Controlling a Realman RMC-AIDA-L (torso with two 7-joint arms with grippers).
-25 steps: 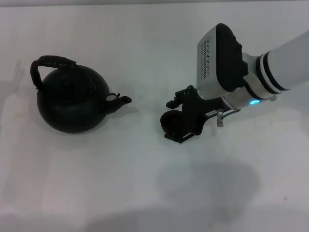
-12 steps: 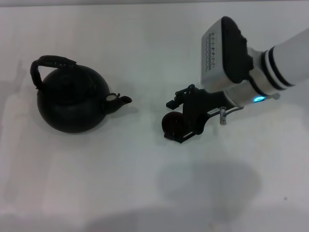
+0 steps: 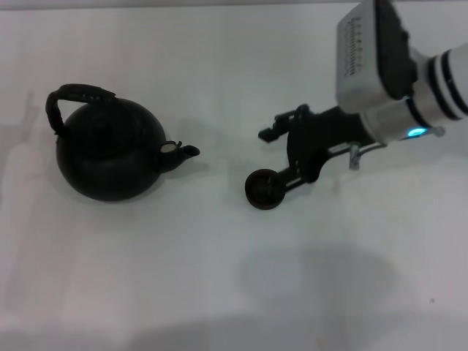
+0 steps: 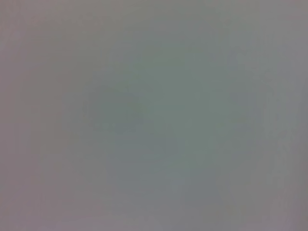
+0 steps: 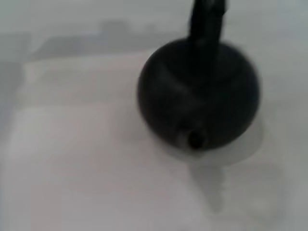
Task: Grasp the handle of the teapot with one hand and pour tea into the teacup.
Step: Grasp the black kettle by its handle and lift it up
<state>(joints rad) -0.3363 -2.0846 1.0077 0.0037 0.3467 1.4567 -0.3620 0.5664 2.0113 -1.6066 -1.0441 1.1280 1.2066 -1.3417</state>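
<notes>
In the head view the squat black teapot [image 3: 110, 150] stands at the left of the white table, its arched handle [image 3: 77, 96] over the far-left side and its short spout [image 3: 183, 151] aimed right at the teacup [image 3: 264, 189]. That small dark teacup rests on the table near the middle. Just above and to the right of the cup hangs my right gripper [image 3: 275, 159], open with nothing held, its lower finger close to the cup's rim. The right wrist view faces the teapot [image 5: 198, 98] spout-on, with the handle [image 5: 207, 19] rising behind it. My left gripper shows in no view.
The white table [image 3: 219, 278] carries only the teapot and the cup. A bare stretch lies between spout and cup. The left wrist view gives a plain grey field with nothing to make out.
My right gripper has drawn back up and to the right, leaving the teacup standing on the table. The teapot has not moved.
</notes>
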